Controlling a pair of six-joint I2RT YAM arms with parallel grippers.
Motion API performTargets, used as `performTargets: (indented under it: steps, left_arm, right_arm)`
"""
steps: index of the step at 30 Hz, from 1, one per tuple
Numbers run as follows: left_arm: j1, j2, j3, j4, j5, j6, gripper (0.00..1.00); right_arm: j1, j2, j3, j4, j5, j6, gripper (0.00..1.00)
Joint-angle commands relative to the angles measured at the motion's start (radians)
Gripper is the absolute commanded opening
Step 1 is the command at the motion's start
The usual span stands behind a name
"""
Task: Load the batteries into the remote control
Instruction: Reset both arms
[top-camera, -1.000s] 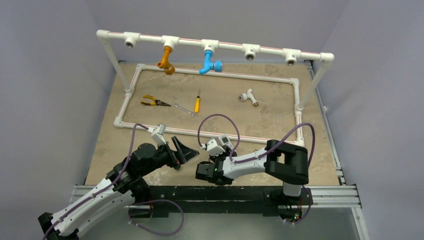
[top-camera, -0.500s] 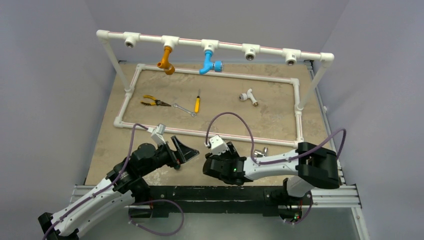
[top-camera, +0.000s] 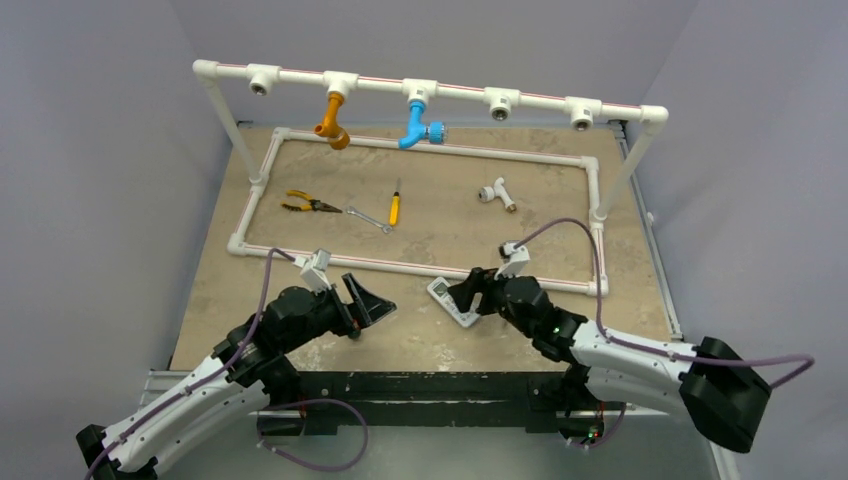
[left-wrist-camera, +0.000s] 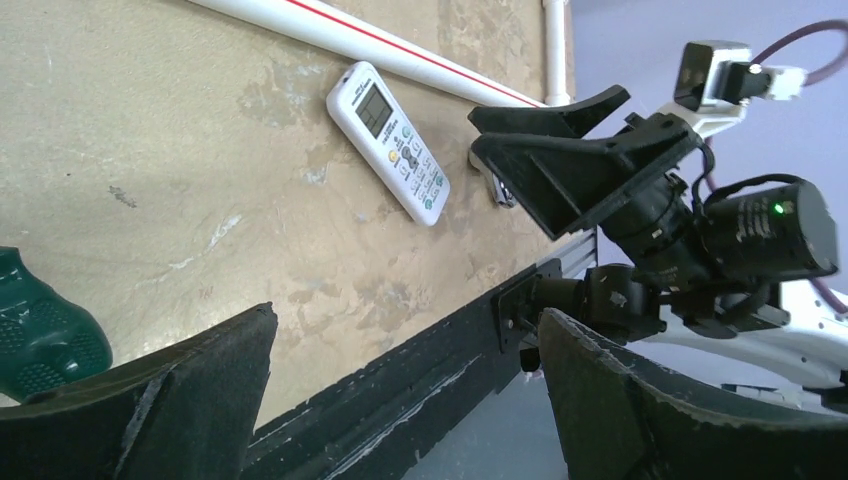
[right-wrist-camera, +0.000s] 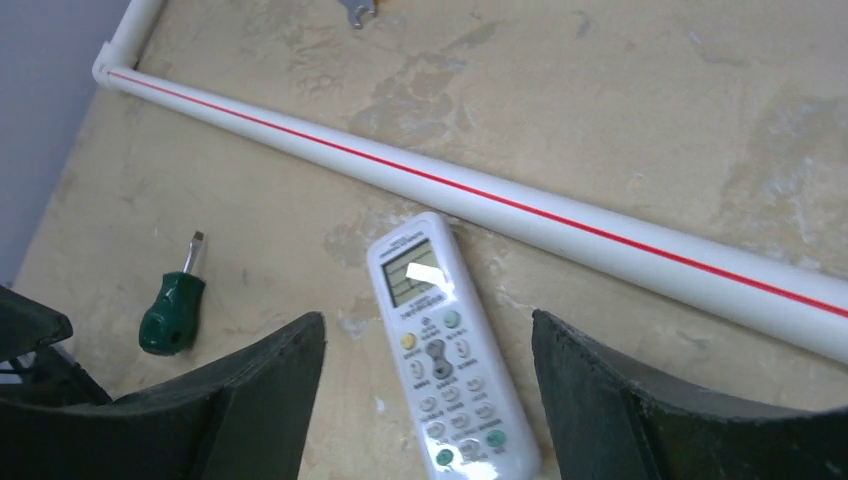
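The white remote control (top-camera: 443, 296) lies face up, screen and buttons showing, on the table just in front of the near white pipe. It also shows in the left wrist view (left-wrist-camera: 388, 140) and the right wrist view (right-wrist-camera: 440, 340). My right gripper (top-camera: 462, 292) is open and empty, hovering over the remote's lower half with a finger on either side (right-wrist-camera: 428, 330). My left gripper (top-camera: 375, 303) is open and empty, left of the remote near the table's front edge (left-wrist-camera: 405, 340). The batteries are only partly in view.
A green-handled screwdriver (right-wrist-camera: 172, 310) lies left of the remote. The white pipe frame (top-camera: 400, 267) runs behind it. Pliers (top-camera: 305, 204), a wrench (top-camera: 368, 218), a yellow screwdriver (top-camera: 394, 207) and a white fitting (top-camera: 496, 192) lie inside the frame. Orange (top-camera: 333, 120) and blue (top-camera: 418, 125) taps hang at the back.
My right arm has swung out to the right and its gripper now points left over the remote, which now lies uncovered on the table. The left arm has not moved.
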Motion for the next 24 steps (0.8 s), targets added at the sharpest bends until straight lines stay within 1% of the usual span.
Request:
performTargets:
  steps: [1, 3, 8, 10, 13, 17, 20, 24]
  left_arm:
    - [-0.003, 0.007, 0.042, -0.015, -0.031, 0.040, 1.00]
    - [-0.003, 0.011, 0.042, -0.016, -0.031, 0.046, 1.00]
    - [-0.003, 0.011, 0.051, -0.038, -0.052, 0.070, 1.00]
    - [-0.003, 0.013, 0.063, -0.063, -0.067, 0.084, 1.00]
    - [-0.003, 0.020, 0.083, -0.110, -0.099, 0.096, 1.00]
    - [-0.004, 0.021, 0.091, -0.141, -0.129, 0.105, 1.00]
    - [-0.003, 0.010, 0.092, -0.151, -0.144, 0.109, 1.00]
    - [-0.003, -0.016, 0.092, -0.158, -0.161, 0.117, 1.00]
  right_arm:
    - [-0.187, -0.075, -0.173, 0.287, -0.318, 0.184, 0.75]
    - [-0.199, -0.119, -0.185, 0.235, -0.326, 0.158, 0.80]
    - [-0.200, -0.277, -0.192, 0.093, -0.302, 0.108, 0.82]
    - [-0.199, -0.360, -0.192, 0.021, -0.272, 0.096, 0.82]
    - [-0.201, -0.469, -0.200, -0.084, -0.190, 0.094, 0.82]
    - [-0.201, -0.589, -0.212, -0.161, -0.128, 0.094, 0.82]
    - [-0.201, -0.627, -0.202, -0.193, -0.123, 0.074, 0.83]
    - [-0.199, -0.621, -0.182, -0.229, -0.102, 0.064, 0.83]
